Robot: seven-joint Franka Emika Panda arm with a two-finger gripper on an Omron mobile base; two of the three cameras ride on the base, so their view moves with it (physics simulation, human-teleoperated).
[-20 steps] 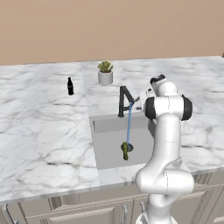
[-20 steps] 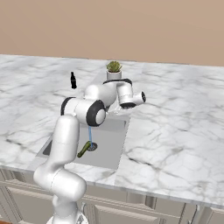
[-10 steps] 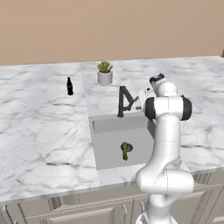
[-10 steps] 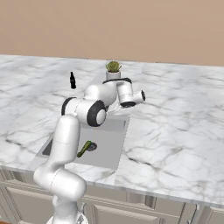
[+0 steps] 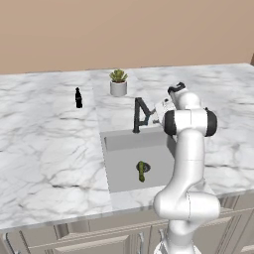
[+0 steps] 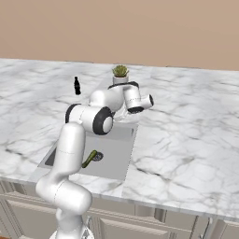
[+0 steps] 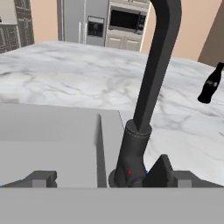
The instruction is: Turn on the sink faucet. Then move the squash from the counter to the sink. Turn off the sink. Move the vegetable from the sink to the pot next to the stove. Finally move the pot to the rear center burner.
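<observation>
The black sink faucet (image 5: 139, 114) stands behind the grey sink (image 5: 124, 144) with no water running from its spout. The dark green squash (image 5: 141, 171) lies on the basin floor by the drain; the right base view has the squash (image 6: 89, 158) beside my arm. My gripper (image 7: 103, 177) is open, low at the faucet's right side. In the hand view the faucet base (image 7: 131, 157) rises just inside the right fingertip (image 7: 164, 171), touching neither finger. White marble counter (image 5: 49, 144) surrounds the sink. The pot and the stove are out of view.
A small black bottle (image 5: 78, 97) and a potted plant (image 5: 118, 83) stand on the counter behind the sink. My own arm (image 6: 88, 116) reaches over the basin's right side. Open marble lies to the left and right of the sink.
The water stream that ran from the spout into the sink one second ago has stopped. The hand has stayed beside the faucet, and the squash has not moved.
</observation>
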